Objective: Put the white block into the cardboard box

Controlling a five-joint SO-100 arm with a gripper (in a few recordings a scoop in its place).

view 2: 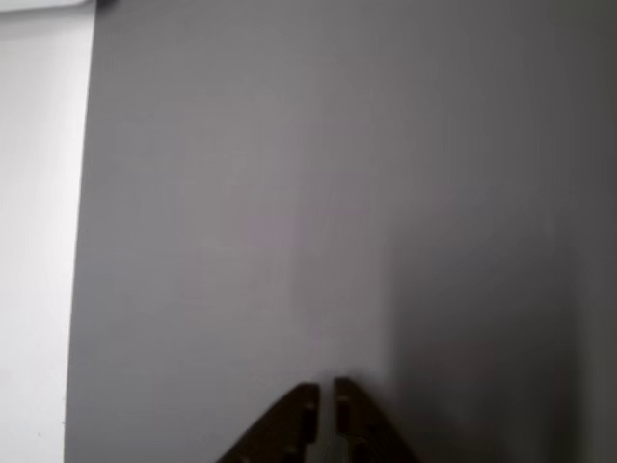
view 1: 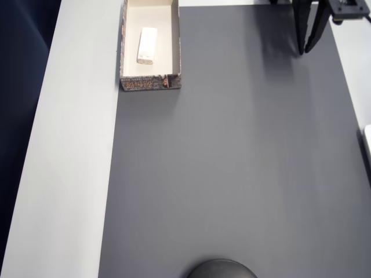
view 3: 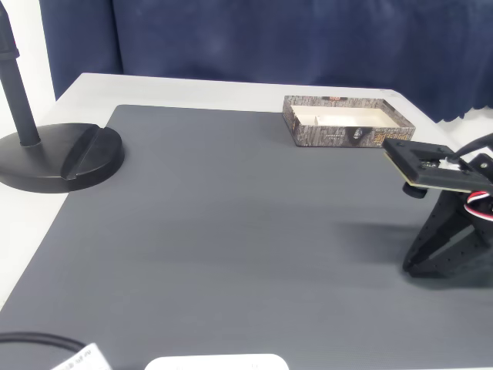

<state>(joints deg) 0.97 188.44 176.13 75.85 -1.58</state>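
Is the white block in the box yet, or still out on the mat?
In. The overhead view shows the white block lying flat on the floor of the cardboard box, inside its walls.

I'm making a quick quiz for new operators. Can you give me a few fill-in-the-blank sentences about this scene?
1. The white block lies ____ the cardboard box.
2. The gripper is holding ____.
3. In the overhead view, the box sits at the ____ edge of the dark grey mat.
4. In the fixed view, the round black stand base rests on the ____ side.

Missing words: inside; nothing; left; left
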